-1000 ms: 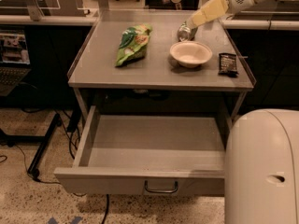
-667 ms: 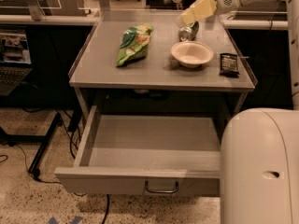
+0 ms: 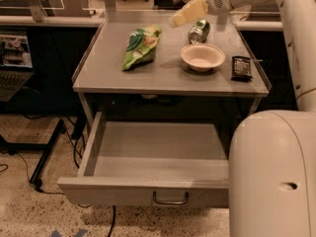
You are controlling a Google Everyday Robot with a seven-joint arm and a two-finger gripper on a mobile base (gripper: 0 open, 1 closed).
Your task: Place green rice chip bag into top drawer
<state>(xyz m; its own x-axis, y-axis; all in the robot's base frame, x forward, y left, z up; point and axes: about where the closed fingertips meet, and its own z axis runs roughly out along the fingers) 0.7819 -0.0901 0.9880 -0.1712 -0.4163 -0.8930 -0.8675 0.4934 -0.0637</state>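
Observation:
The green rice chip bag (image 3: 140,47) lies on the left half of the grey table top, lengthwise front to back. The top drawer (image 3: 153,157) stands pulled open below the table, empty, with a curved metal handle (image 3: 170,200) on its front panel. My gripper (image 3: 178,18) hovers above the back middle of the table, right of and behind the bag, pointing left toward it. It holds nothing that I can see.
A tipped metal can (image 3: 199,31) lies behind a white bowl (image 3: 202,57) on the right half. A small dark packet (image 3: 241,67) lies at the right edge. My white base (image 3: 274,177) fills the lower right, covering the drawer's right end.
My gripper has moved left across the back of the table, from above the can toward the chip bag. The bag, bowl, can and drawer have not moved.

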